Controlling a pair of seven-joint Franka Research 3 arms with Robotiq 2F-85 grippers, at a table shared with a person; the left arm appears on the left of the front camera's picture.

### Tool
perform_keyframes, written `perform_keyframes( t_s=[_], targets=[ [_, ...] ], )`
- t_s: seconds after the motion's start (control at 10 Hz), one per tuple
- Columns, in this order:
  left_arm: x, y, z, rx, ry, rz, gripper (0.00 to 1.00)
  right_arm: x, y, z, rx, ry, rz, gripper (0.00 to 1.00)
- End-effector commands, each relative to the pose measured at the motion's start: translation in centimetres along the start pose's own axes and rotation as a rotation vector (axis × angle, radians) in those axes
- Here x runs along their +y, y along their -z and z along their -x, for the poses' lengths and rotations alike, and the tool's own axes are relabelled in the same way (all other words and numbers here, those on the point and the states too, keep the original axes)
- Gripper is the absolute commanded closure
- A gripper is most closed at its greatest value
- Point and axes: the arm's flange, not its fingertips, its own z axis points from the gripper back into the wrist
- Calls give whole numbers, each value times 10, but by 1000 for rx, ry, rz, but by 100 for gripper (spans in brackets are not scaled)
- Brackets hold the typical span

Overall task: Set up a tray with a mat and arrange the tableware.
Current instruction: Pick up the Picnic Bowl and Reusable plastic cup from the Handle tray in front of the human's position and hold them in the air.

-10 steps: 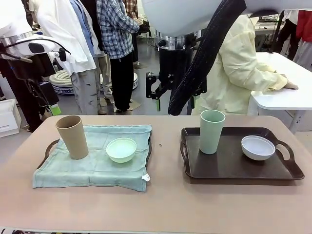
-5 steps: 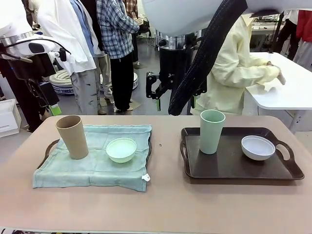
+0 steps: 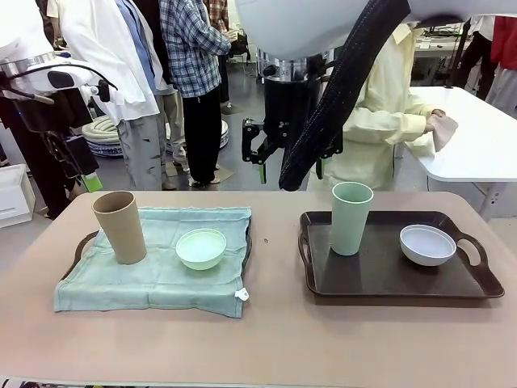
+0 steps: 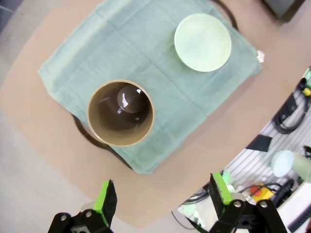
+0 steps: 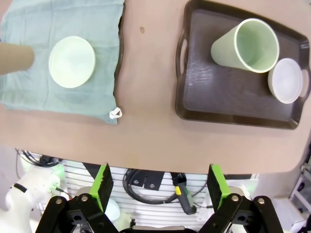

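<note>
Person's hand point(image 3: 437, 123): over the last second it has left the white side table and drawn back toward the pale yellow coat, now bunched around something pale; nothing on the worktop has shifted.
Tall tan plastic tumbler point(image 3: 120, 226): upright on the far left part of the green cloth mat point(image 3: 153, 279).
Small mint green shallow bowl point(image 3: 201, 247): on the same mat, just right of the tan tumbler and apart from it.
Green cloth mat: spread over a dark tray, of which a handle point(image 3: 81, 249) shows at the left edge.
Tall pale green plastic tumbler point(image 3: 351, 218): upright at the far left of the dark brown tray point(image 3: 380, 279), which carries no mat.
Small whitish-blue shallow bowl point(image 3: 427, 244): on that tray, right of the pale green tumbler and apart from it.
Left claw point(image 4: 163, 191): fingers spread wide with nothing between them, hanging high above the worktop point(image 3: 275, 339); in the left wrist view the tan tumbler sits beyond the fingertips, the mint green bowl farther off.
Right claw point(image 5: 159, 177): spread wide and gripping nothing, high over the worktop's near edge; in the right wrist view both trays and all four pieces lie well beyond its fingertips.
</note>
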Motion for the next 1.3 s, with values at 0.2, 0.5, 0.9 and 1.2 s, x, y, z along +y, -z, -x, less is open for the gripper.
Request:
perform_keyframes(
  t_s=[0.2,0.5,0.9,1.2],
  targets=[
    [-25,8,3,-69,-235,107,0,-68,3,30,-16,-34,-140,0],
    [-31,1,-5,-173,-303,127,0,-151,10,60,-8,23,-258,0],
    [1,-15,0,-285,-314,467,0,-256,4,106,-71,191,-398,0],
    [33,-23,26,-361,-321,697,0,-327,-10,127,-156,281,-540,0]
  ],
)
